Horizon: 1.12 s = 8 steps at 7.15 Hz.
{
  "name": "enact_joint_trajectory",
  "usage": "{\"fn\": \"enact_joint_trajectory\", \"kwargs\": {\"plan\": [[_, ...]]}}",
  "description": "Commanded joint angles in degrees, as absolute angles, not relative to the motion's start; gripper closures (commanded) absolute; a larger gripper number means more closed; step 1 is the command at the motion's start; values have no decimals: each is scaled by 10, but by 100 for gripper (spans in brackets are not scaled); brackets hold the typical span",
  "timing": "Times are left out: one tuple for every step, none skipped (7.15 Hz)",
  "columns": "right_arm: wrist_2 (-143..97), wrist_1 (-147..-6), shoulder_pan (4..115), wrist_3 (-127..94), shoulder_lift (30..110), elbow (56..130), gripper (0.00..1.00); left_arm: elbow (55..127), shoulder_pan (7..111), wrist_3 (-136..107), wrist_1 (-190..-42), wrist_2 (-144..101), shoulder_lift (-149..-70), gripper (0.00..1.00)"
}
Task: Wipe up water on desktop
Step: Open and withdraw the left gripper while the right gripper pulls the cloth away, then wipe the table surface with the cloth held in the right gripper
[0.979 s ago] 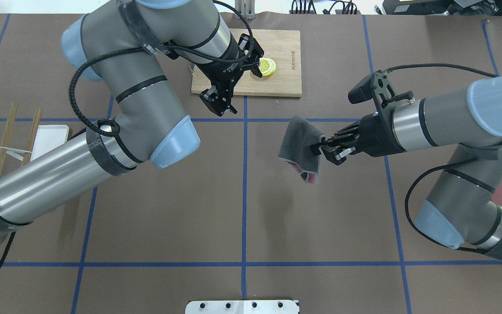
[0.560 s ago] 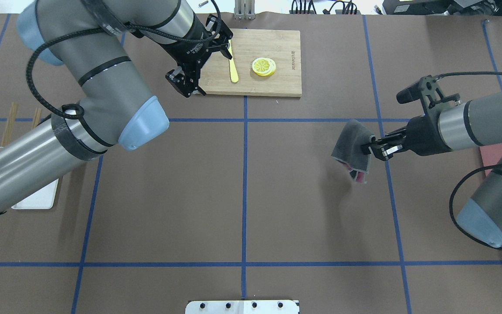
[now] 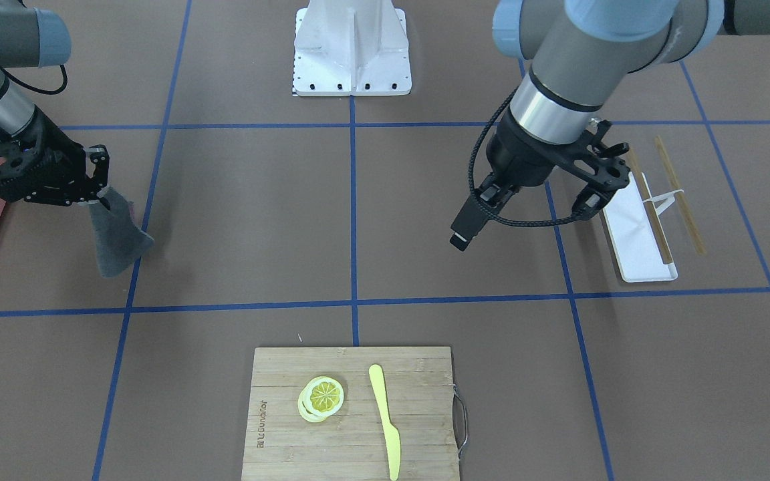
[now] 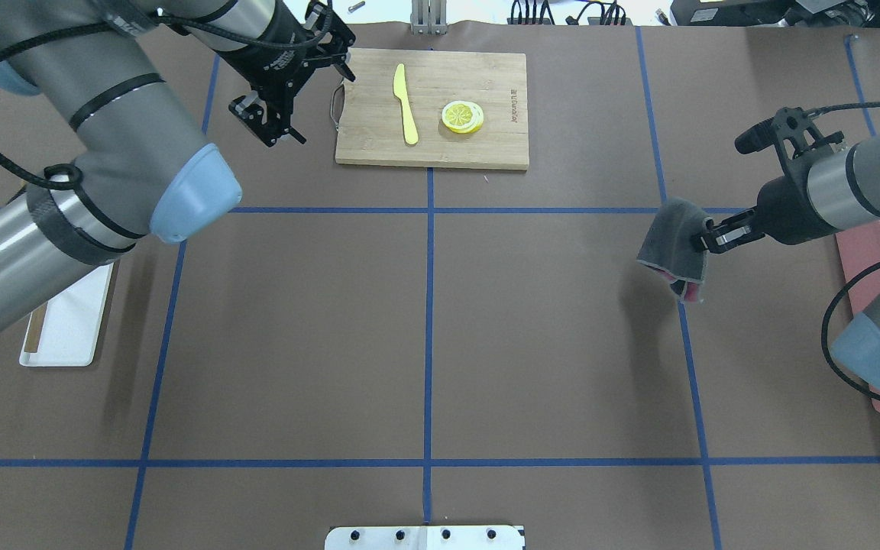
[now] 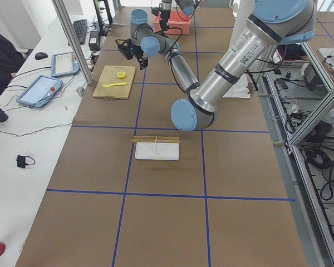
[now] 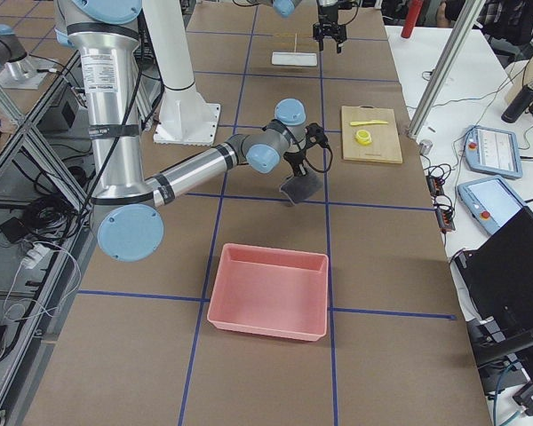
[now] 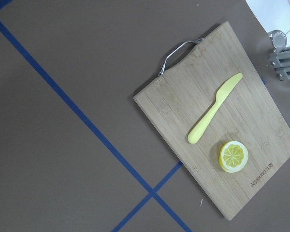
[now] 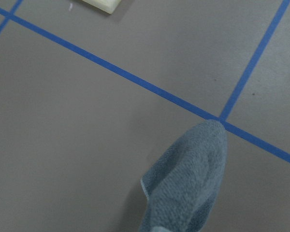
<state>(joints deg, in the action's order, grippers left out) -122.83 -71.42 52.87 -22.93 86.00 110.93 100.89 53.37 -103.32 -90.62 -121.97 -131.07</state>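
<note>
The right jaws are clamped on the grey cloth [image 4: 673,243] — it hangs under them over the brown worktop [image 4: 547,367], at a blue tape crossing near the pink bin [image 6: 268,293]. Can't tell if the cloth's tip touches the worktop. The left jaws are spread, holding nothing — over bare worktop beside the cutting board [image 4: 501,145], handle end. The knife [image 4: 406,103] and lemon slice [image 4: 462,117] lie on the board.

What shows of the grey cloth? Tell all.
The grey fluffy cloth hangs crumpled from the right gripper, shut on its upper edge. It looks like soft terry, with pink-red showing at its lower corner. It droops over the brown taped desktop near a blue line crossing; whether its tip touches the surface is unclear.
</note>
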Motion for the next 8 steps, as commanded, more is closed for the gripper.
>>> {"fn": "enact_joint_trajectory", "kwargs": {"plan": [[-1180, -811, 539, -97, 867, 1108, 100, 1078, 563, -913, -838, -1218, -1264, 2], [-1153, -830, 534, -71, 881, 1105, 100, 1098, 578, -887, -826, -1219, -1240, 2], [-1150, -834, 518, -61, 875, 1084, 100, 1108, 592, -853, -826, -1217, -1220, 2], [-1150, -834, 491, -62, 856, 1054, 100, 1137, 595, -784, -825, -1212, -1186, 2], [-1150, -833, 470, -66, 846, 1039, 100, 1147, 599, -767, -825, -1209, -1169, 2], [-1152, -833, 453, -70, 845, 1039, 100, 1144, 600, -767, -825, -1208, -1168, 2], [-1155, -832, 435, -94, 837, 1041, 100, 1144, 599, -767, -826, -1208, -1168, 2], [-1169, -828, 415, -132, 824, 1041, 100, 1143, 599, -767, -826, -1204, -1167, 2]]}}
